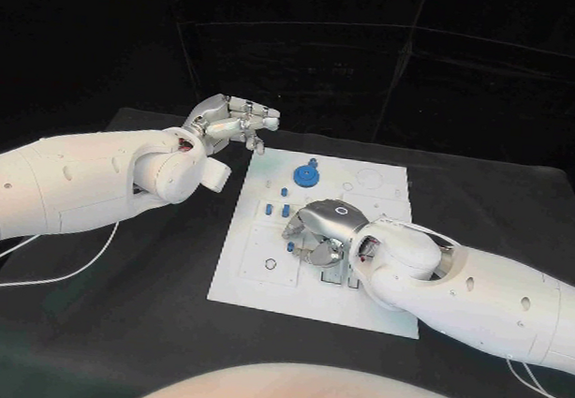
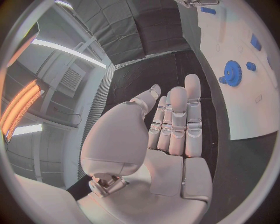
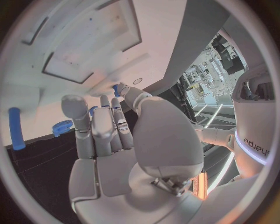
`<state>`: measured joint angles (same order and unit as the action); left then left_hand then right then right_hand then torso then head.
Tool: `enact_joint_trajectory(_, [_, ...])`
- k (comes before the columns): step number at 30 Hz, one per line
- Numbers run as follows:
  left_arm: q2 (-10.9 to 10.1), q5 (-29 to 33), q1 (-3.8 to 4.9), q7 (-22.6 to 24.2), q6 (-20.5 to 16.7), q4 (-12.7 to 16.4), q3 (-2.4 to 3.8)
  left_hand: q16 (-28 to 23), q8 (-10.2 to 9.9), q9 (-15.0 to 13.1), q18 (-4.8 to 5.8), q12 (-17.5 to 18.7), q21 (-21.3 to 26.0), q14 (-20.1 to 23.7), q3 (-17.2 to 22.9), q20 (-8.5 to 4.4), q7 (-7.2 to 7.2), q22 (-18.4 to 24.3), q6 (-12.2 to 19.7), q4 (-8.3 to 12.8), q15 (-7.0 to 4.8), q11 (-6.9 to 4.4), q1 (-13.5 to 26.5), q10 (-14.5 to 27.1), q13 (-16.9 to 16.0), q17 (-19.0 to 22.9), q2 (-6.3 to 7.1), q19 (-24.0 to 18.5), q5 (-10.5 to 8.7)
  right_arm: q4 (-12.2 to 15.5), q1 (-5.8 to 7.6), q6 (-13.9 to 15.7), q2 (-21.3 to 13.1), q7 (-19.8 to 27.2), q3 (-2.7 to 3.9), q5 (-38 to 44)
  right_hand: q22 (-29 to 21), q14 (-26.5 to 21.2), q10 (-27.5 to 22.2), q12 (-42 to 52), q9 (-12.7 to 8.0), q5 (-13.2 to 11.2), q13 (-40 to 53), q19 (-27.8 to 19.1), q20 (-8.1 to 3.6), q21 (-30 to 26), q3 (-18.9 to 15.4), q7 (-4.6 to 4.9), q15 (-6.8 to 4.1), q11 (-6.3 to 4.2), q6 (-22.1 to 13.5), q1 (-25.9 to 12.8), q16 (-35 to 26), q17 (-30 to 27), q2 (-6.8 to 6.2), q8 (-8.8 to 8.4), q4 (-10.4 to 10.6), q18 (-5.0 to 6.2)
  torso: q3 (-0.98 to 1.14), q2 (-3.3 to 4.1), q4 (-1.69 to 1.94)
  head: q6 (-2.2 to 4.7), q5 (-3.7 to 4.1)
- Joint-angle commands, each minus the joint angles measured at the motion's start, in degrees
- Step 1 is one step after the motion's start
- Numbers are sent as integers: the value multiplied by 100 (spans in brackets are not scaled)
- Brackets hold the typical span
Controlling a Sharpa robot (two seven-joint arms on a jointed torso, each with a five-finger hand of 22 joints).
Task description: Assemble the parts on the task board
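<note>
Where the white board (image 1: 247, 271) lies flat mid-table, the right hand (image 1: 318, 232) hangs over its centre, palm down, fingers curled toward the surface. Right wrist view: fingers (image 3: 105, 128) straight and close together, thumb alongside, a small blue peg showing between them. Whether a fingertip touches a part I cannot tell.

Blue parts near that hand: small pegs (image 1: 285, 192) standing in the board just to its left side in the head view, a toothed gear (image 1: 307, 176) beyond it toward the far edge, a small peg (image 1: 314, 163) just past the gear. The right wrist view shows the gear (image 3: 61, 127) beside the fingers and a blue rod (image 3: 15, 128) lying farther off.

Left hand (image 1: 230, 122) sits off the board, past its far-left corner, raised above the table (image 1: 127, 335), wrist bent. Its fingers (image 2: 175, 121) are extended side by side, thumb apart, holding nothing. From its wrist view the gear (image 2: 233, 73) lies well clear of the fingertips.

Board: matte white plate with shallow recesses and round holes. Hands: silver metal segments, white shells. Table: black, dull. A white cable (image 1: 37, 276) trails from the left arm.
</note>
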<state>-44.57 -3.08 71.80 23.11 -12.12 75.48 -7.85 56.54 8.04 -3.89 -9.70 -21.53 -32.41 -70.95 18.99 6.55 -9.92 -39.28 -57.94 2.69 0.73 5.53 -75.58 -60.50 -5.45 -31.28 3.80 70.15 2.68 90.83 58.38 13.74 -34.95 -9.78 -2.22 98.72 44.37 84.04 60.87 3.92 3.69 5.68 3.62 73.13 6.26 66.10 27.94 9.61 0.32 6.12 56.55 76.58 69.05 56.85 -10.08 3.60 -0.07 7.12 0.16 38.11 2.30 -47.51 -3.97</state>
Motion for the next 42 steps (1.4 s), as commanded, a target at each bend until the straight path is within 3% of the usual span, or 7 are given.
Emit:
enact_joint_trajectory(1, [-6,21,11,8,79,-3,5,-15,-5,9,-67,-29,39,40,-36,-24,-3,7,45,-6,-2,5,-1,27,-8,0,-40,18,13,108,4,700,-91,208,1,-169,-12,23,-20,73,6,36,16,-28,14,-13,-82,1,42,-1,-54,-37,-20,-28,-1,1,-5,97,7,2,-8,24,10])
enact_joint_trajectory(3, [-9,21,11,7,81,-8,5,-15,-5,9,-67,-29,39,40,-36,-24,-3,7,45,-6,-2,5,-1,27,-8,0,-40,18,13,209,3,882,-206,265,3,-232,131,28,105,191,24,200,30,64,2,69,-93,5,28,-13,6,47,-13,-32,29,33,-54,72,8,-2,-14,28,9])
enact_joint_trajectory(8, [-21,21,10,3,89,-11,5,-15,-5,9,-67,-29,39,40,-36,-24,-3,7,45,-6,-2,5,-1,27,-8,0,-40,18,13,488,24,1028,-637,207,17,-372,168,32,132,234,31,236,25,96,-4,92,-122,3,23,-18,47,47,-5,-31,16,46,-62,64,-11,-14,-18,61,68])
enact_joint_trajectory(13, [-25,21,9,4,101,-14,4,-15,-5,9,-67,-29,39,40,-36,-24,-3,7,45,-6,-2,5,-1,27,-8,0,-40,18,13,590,218,796,-1026,-22,71,-533,124,27,41,244,22,219,8,93,0,62,-282,-21,19,-26,25,-34,-27,-83,-60,21,-28,67,-9,-14,-24,115,118])
enact_joint_trajectory(17, [-13,21,7,4,111,-28,3,-15,-5,9,-67,-29,39,40,-36,-24,-3,7,45,-6,-2,5,-1,27,-8,0,-40,18,13,554,465,463,-1271,-234,94,-487,73,18,-181,217,10,217,3,96,-3,16,-689,-102,-1,-67,-134,-42,-77,-181,-98,0,11,72,-10,-10,-11,164,186])
enact_joint_trajectory(27, [6,21,4,-3,131,-39,0,-15,-4,8,-66,-36,44,46,-41,-22,-5,11,48,-5,1,7,0,35,-9,8,-45,18,13,356,623,-59,-1382,-493,103,-339,13,35,-427,230,20,199,8,116,-59,-41,-1352,-176,-65,-118,-170,176,-113,-281,52,11,121,74,-10,-5,-1,193,213])
enact_joint_trajectory(42, [27,21,-1,-38,83,-78,-3,-4,6,3,-67,-63,53,51,-39,-19,-4,19,38,3,1,4,-17,39,-15,7,-75,20,13,288,642,-715,-1285,-500,100,-185,92,80,-45,485,36,223,15,195,-41,1,-1503,-158,-41,-131,72,330,-32,-232,216,49,188,53,-7,-5,-7,175,197])
